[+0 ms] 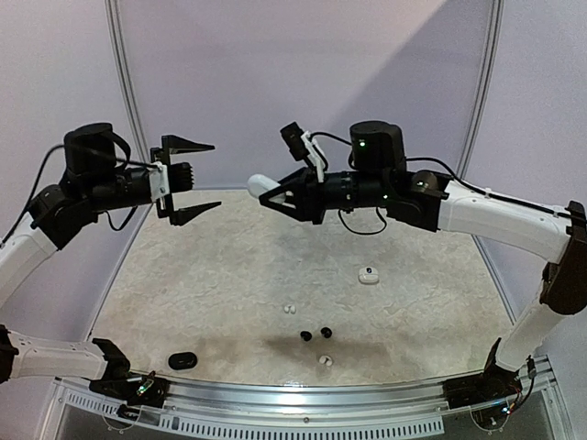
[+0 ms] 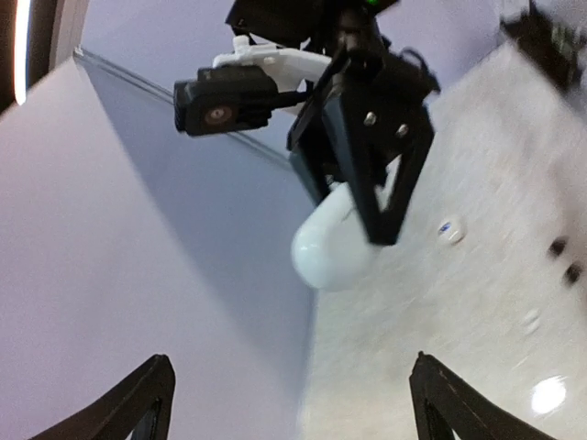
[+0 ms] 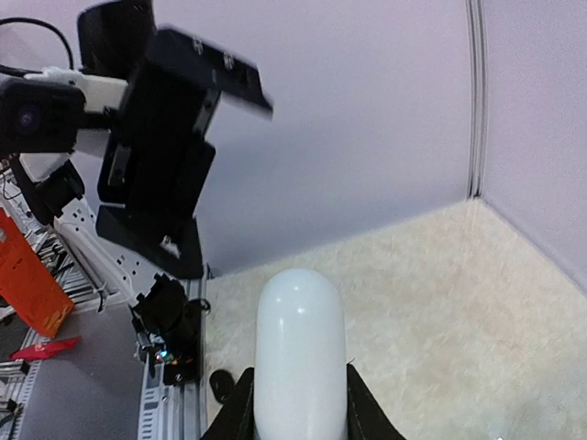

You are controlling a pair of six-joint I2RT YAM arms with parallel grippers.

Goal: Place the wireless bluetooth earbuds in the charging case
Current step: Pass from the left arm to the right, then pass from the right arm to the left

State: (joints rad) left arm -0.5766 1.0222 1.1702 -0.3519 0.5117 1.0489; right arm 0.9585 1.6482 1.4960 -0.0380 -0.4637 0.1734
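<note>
My right gripper (image 1: 272,194) is shut on a white capsule-shaped charging case (image 1: 260,184), held in the air above the far middle of the table. In the right wrist view the case (image 3: 298,348) sticks out from between the two black fingers of the right gripper (image 3: 298,408). My left gripper (image 1: 216,174) hangs open a little to the left of the case, facing it and holding nothing. The left wrist view shows its fingertips wide apart (image 2: 292,359) with the case (image 2: 330,249) ahead. Two black earbuds (image 1: 315,334) and white earbuds (image 1: 290,309) (image 1: 323,360) lie on the mat.
A small white rounded object (image 1: 368,275) lies right of centre on the beige mat (image 1: 220,275). A black oval case (image 1: 183,360) sits near the front left edge. A metal rail (image 1: 303,403) runs along the near side, and purple walls close in the back.
</note>
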